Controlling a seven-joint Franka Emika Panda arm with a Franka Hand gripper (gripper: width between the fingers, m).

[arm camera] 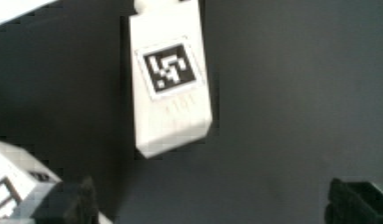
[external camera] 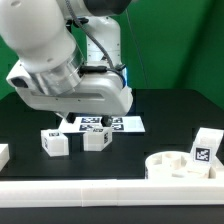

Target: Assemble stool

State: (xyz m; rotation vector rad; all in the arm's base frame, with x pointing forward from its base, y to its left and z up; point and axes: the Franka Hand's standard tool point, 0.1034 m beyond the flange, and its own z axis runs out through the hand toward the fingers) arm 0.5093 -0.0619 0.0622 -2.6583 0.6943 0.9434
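White stool leg (arm camera: 170,85) lies on the black counter (arm camera: 294,120) just ahead of the end effector (arm camera: 209,203), whose dark fingertips (arm camera: 60,205) stand spread wide and touch nothing. In the exterior view, the left leg (external camera: 55,143) and middle leg (external camera: 97,139) sit under the arm (external camera: 60,60), near the marker board (external camera: 112,124). The round seat (external camera: 178,166), with the right leg (external camera: 205,148) standing in it, lies well off toward the exterior view's right.

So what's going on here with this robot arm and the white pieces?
The arm is assembling a stool, but only one leg is in the seat so far. Its gripper is open and empty, hovering over one loose leg on the black table. The round seat sits at the exterior view's right, with another leg standing in it.
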